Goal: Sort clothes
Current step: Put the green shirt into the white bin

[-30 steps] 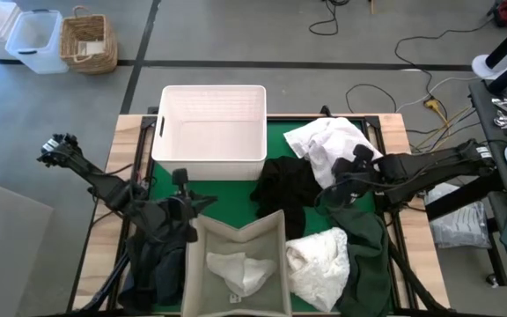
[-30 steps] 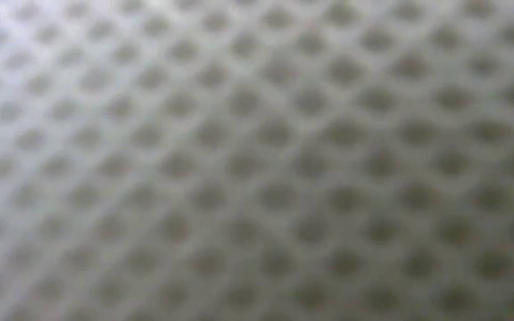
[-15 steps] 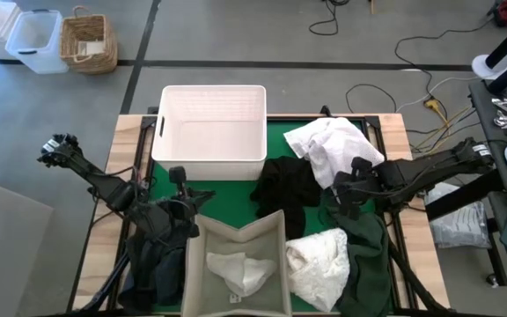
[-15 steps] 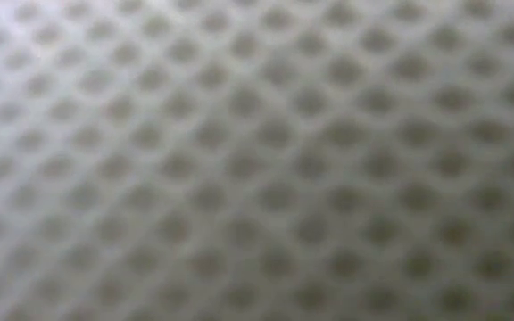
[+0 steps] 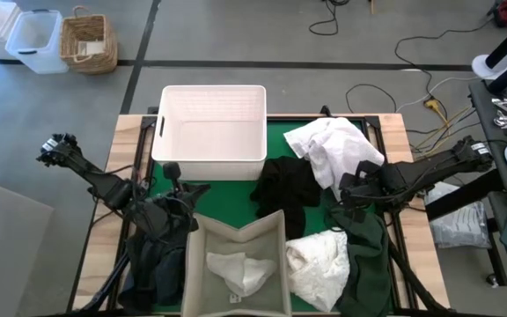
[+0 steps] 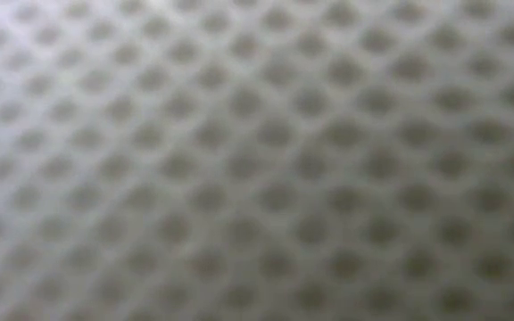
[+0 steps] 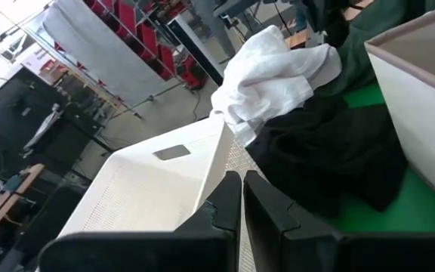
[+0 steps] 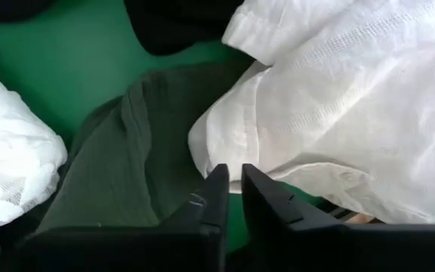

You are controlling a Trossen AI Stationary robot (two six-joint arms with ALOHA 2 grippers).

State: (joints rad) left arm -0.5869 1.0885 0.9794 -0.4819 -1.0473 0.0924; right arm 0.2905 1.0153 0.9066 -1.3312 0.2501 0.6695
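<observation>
White shirt point(image 8: 338, 98) just beyond right claw point(image 8: 230, 180), fingers nearly shut, empty; closing now risks snagging green garment point(image 8: 119, 166) too.

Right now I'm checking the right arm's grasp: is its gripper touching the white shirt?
Cannot tell. In the right wrist view the right gripper sits at the white shirt's edge, fingers nearly shut with nothing between them, but neither contact nor gap shows plainly.
</observation>
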